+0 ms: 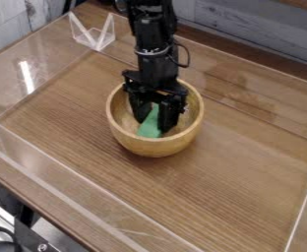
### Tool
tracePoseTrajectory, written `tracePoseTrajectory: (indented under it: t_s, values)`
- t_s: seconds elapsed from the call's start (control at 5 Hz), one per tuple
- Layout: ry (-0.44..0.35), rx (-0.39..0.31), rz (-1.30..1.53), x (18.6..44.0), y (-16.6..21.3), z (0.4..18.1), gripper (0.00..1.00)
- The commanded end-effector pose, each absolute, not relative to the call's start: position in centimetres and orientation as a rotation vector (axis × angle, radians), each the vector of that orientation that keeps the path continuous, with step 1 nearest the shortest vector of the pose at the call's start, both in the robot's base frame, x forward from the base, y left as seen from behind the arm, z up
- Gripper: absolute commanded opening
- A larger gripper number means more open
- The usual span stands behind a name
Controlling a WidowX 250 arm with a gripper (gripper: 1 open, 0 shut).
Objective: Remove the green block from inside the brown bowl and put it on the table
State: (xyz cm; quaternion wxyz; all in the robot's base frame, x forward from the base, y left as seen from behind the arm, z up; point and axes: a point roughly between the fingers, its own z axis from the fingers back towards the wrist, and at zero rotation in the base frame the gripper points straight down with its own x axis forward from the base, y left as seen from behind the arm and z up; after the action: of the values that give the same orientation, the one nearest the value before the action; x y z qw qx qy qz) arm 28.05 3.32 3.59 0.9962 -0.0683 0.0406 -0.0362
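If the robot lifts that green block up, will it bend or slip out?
Probably not bend: the green block looks like a stiff, straight bar. It might tilt, since the jaws hold it near one end. Its flat, matte sides should help the grip inside the brown bowl.

The bowl [153, 130] sits on the surface [235, 187], a little behind its middle and slightly left of centre. The block [150, 128] lies inside the bowl, leaning from the floor of the bowl up toward the back. The arm comes down from behind and above, and its gripper [157, 106] reaches down into the bowl, with the fingers [176, 108] on either side of the block's upper end. Low walls [25, 74] run round the edges of the surface. In the far left corner, behind the bowl, a small stand [93, 32] rests by the wall.
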Motion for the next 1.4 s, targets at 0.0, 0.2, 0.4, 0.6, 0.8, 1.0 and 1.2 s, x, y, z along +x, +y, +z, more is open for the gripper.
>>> tracePoseTrajectory:
  t_s: [0.0, 0.2, 0.4, 0.6, 0.8, 1.0, 1.2]
  values:
    - [0.038, -0.133, -0.064, 28.7, 3.5, 4.8, 0.0]
    - [0.034, -0.135, -0.062, 28.8, 3.4, 5.1, 0.0]
    - [0.03, -0.137, -0.061, 28.9, 3.3, 5.4, 0.0]
    - [0.025, -0.139, -0.06, 29.0, 3.1, 5.7, 0.0]
    - [0.022, -0.142, -0.059, 29.0, 3.0, 6.1, 0.0]
    - [0.02, -0.144, -0.059, 29.1, 2.9, 6.4, 0.0]
    - [0.017, -0.147, -0.058, 29.2, 2.8, 6.8, 0.0]
